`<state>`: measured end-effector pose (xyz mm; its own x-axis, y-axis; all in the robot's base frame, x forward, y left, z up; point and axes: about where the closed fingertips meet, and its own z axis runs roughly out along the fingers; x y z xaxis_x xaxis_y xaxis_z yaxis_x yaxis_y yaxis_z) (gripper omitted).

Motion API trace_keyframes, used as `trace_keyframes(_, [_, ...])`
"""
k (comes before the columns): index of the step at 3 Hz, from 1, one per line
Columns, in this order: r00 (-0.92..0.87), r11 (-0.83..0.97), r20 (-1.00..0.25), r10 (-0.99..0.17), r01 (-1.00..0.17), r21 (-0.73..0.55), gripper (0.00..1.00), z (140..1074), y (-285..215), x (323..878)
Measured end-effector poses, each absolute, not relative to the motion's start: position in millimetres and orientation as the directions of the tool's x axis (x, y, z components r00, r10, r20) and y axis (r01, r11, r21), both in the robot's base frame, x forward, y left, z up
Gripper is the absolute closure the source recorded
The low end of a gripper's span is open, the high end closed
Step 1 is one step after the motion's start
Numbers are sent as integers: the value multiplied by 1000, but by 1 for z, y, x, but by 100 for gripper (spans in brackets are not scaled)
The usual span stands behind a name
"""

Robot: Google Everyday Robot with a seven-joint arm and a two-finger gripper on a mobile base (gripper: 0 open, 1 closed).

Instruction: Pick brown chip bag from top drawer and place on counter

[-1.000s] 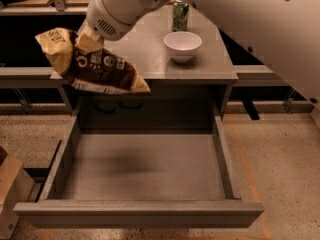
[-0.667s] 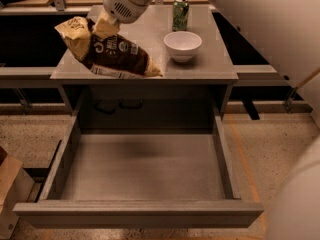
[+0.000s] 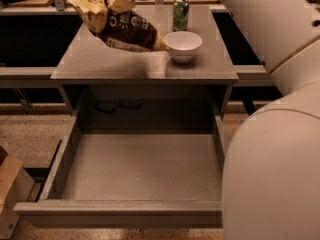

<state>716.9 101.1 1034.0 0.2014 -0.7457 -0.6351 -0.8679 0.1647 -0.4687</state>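
Grey worktop is carrying a white bowl and green can. Over it the brown chip bag is hanging, long axis slanting from upper left down towards the bowl. Largely cut off by the top edge, the gripper is clamping the bag's upper side.

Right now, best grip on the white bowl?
Probably the right rim of the white bowl, one finger inside, from above: it's upright and open, and the brown chip bag, held by the gripper over the counter's back left, crowds its left side.
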Motion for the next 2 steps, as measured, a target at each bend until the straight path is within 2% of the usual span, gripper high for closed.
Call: trace_keyframes(2, [166,217,-650,-741,-857,-466,100,1004,112,722])
